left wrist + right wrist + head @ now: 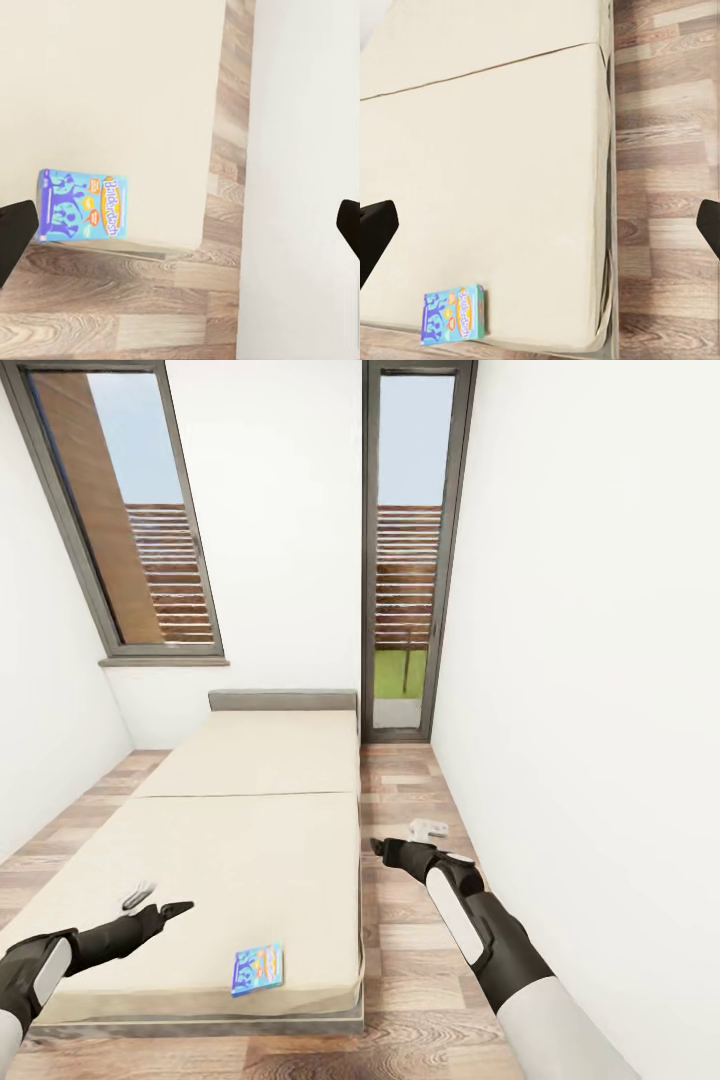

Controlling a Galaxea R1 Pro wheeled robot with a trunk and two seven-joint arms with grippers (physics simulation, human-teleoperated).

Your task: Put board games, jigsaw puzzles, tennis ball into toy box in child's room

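A blue board game with cartoon print lies flat on the beige bed, near its front right corner. My left gripper hovers open over the mattress, left of the box and a little beyond it. My right gripper is open above the floor strip to the right of the bed. In the left wrist view the box sits at the mattress edge between wide-apart black fingers. The right wrist view looks down on the box and the bed. The table, toy box, jigsaw puzzles and tennis ball are out of view.
A narrow strip of wood-plank floor runs between the bed and the white wall on the right. A tall glass door stands at its far end. The grey headboard and a window are beyond the bed.
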